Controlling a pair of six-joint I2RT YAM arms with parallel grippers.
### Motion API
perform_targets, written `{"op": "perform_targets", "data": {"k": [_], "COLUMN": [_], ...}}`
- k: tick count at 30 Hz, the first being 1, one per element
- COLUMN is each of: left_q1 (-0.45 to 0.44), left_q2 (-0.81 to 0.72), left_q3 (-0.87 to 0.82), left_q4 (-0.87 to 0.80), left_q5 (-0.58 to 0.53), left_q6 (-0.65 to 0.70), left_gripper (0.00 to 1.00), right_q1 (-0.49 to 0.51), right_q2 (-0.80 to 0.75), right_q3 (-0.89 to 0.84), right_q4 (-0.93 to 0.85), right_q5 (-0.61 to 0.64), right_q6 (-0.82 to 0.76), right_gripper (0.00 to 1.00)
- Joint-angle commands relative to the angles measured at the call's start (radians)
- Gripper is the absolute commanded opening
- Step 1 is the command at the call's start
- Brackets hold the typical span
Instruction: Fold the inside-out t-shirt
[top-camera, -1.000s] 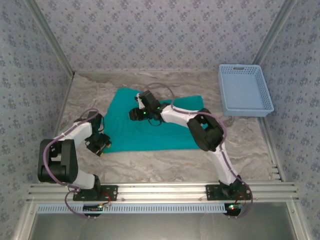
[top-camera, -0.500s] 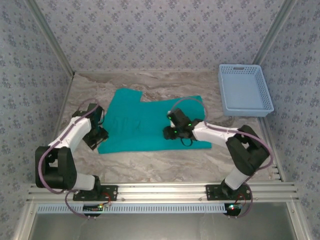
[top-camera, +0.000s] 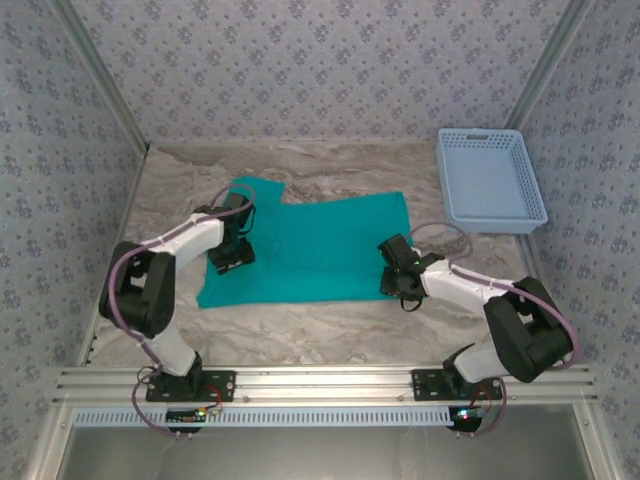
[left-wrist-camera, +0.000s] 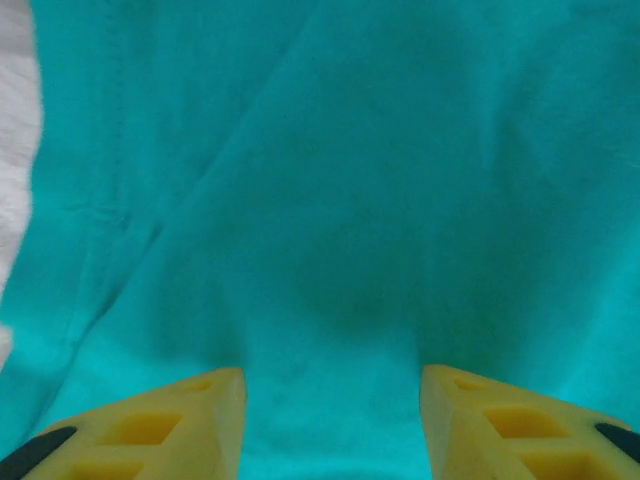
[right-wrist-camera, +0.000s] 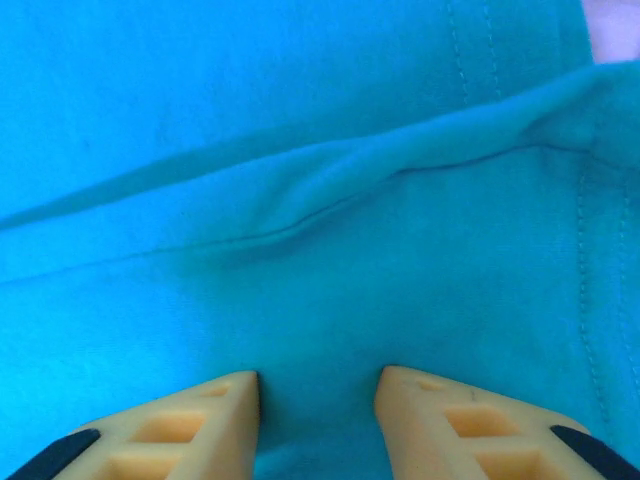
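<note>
The teal-green t-shirt (top-camera: 320, 245) lies spread flat on the marble table, with one sleeve (top-camera: 255, 192) pointing to the far left. My left gripper (top-camera: 230, 256) is down over the shirt's left part; its yellow fingers (left-wrist-camera: 180, 420) stand open (left-wrist-camera: 330, 425) with smooth fabric (left-wrist-camera: 340, 200) under the gap. At the shirt's near right corner my right gripper (top-camera: 394, 282) is low over the cloth. It is open (right-wrist-camera: 318, 425), and a raised fold with a seam (right-wrist-camera: 330, 190) runs across just ahead of its fingers (right-wrist-camera: 190, 425).
A light blue plastic basket (top-camera: 490, 180) stands at the back right, apart from the shirt. Bare marble table (top-camera: 330, 325) runs between the shirt's near hem and the arm bases. Patterned walls close in the back and both sides.
My right gripper has swept from the shirt's upper middle down to its near right corner. The left gripper has moved from the near left corner up onto the shirt's left part. The shirt lies flatter.
</note>
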Motion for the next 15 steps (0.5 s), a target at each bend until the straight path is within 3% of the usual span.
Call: {"op": "perform_targets", "data": {"k": [1,10,12,15], "left_q1": [-0.007,-0.055,-0.049,-0.015], "left_q2": [-0.018,-0.24,-0.293,-0.337], "left_q3": [-0.017,-0.219,-0.209,-0.113], "left_q4": [0.024,-0.135,-0.191,-0.208], "left_q5": [0.036,0.123,0.106,0.105], "left_q6": [0.027,0.013,0.022,0.104], "left_gripper": [0.49,0.5,0.51,0.52], "right_q1": [0.014,0.218,0.213,0.127], "right_q2": [-0.029,-0.251,-0.279,-0.306], "right_q3": [-0.087,-0.12,-0.081,-0.014], "right_q4": [-0.123,-0.426,-0.496,-0.47], "right_q5": [0.016,0.099,0.103,0.095], "right_q6": [0.148,0.439,0.428,0.256], "right_gripper": [0.38,0.38,0.43,0.49]}}
